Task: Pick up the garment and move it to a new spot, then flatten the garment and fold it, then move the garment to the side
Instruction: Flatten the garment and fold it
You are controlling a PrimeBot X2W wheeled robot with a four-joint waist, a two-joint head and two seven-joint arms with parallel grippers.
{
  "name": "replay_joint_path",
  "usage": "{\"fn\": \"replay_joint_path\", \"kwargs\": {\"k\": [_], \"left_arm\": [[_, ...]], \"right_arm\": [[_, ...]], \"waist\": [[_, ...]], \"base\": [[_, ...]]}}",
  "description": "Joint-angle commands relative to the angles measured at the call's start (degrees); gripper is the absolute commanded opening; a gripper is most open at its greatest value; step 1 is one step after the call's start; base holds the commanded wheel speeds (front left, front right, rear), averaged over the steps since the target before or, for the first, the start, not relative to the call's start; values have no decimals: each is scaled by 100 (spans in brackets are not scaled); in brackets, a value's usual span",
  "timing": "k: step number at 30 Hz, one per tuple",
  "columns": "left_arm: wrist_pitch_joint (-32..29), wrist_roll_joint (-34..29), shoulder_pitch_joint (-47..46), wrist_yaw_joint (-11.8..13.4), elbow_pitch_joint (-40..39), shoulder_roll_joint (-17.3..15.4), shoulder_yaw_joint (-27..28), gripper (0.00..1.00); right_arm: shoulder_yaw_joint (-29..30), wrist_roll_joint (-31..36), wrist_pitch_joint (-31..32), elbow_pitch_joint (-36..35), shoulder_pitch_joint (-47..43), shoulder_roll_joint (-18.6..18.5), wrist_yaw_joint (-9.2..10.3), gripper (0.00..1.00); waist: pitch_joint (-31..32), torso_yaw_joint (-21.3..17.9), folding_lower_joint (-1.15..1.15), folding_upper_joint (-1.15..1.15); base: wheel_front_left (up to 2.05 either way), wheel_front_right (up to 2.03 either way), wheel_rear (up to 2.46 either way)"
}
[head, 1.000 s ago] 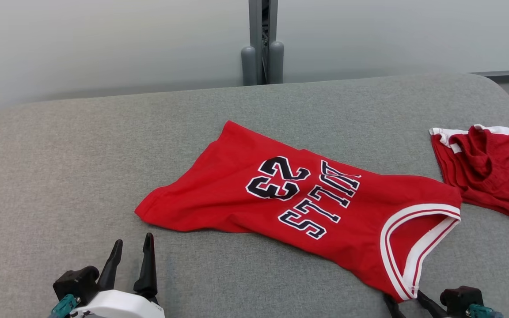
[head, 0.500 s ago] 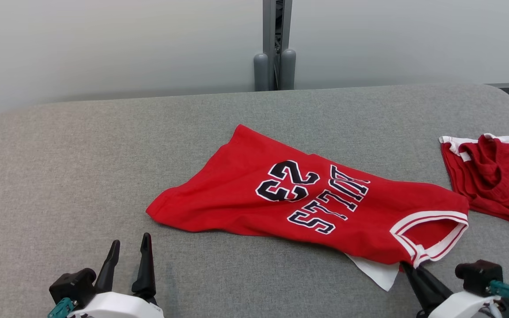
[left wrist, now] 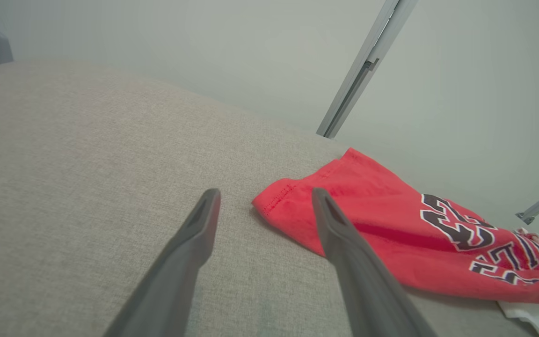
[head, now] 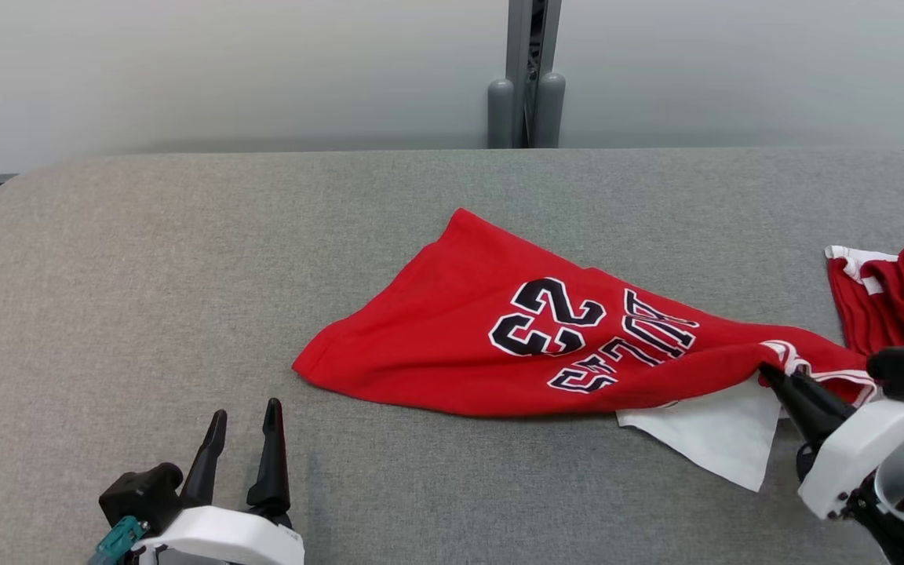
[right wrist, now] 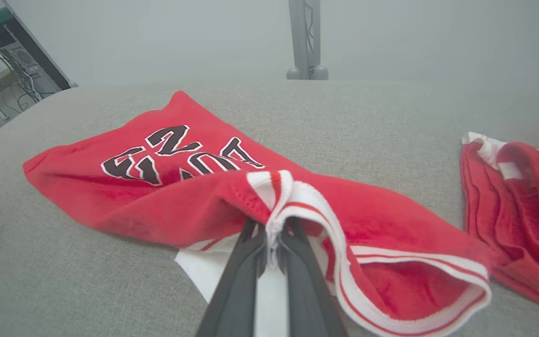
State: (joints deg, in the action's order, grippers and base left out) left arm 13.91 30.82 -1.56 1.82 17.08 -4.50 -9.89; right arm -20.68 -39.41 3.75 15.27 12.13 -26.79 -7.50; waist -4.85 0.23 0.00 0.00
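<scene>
Head view: I see the red jersey mid-right on the grey cushion, its right end pinched by the right gripper, left gripper spread near-left; left wrist: fingers apart near the hem corner; right wrist: jaws pressed together on the striped trim.

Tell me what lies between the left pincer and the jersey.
Bare grey surface only, shown in the head view; the open left pincer is not touching the jersey.
</scene>
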Motion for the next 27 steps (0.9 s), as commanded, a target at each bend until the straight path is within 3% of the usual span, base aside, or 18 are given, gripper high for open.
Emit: {"fn": "replay_joint_path", "kwargs": {"k": [1,9,16,17,19,20,21,27], "left_arm": [[29,-11,-108,-28,-5,-11,-14,100],[28,-153,-487,-83,56,6,-217,100],[18,-205,-659,-126,130,23,-370,100],[3,-207,-676,-134,153,25,-394,100],[-11,-200,-708,-161,196,23,-438,100],[-19,-200,-729,-171,209,27,-459,100],[-21,-202,-742,-176,223,28,-471,100],[-17,-185,-724,-129,275,2,-482,100]], "right_arm": [[1,-29,56,154,152,-29,2,0],[-145,-364,201,2023,1494,56,2,0],[-481,-236,-127,3030,2160,103,2,0],[-537,-200,-207,3156,2243,109,2,7],[-628,-148,-348,3398,2377,161,3,42],[-676,-144,-407,3495,2435,188,2,93],[-721,-140,-480,3567,2492,200,2,100],[-1026,-307,-989,3495,2476,117,2,100]], "waist": [[-76,81,0,0],[-460,484,0,0],[-583,484,0,0],[-594,457,0,0],[-606,386,0,0],[-607,348,0,0],[-606,305,0,0],[-524,9,0,0]], "base": [[0,0,0],[0,0,0],[0,0,0],[0,0,0],[0,0,0],[0,0,0],[0,0,0],[0,0,0]]}}
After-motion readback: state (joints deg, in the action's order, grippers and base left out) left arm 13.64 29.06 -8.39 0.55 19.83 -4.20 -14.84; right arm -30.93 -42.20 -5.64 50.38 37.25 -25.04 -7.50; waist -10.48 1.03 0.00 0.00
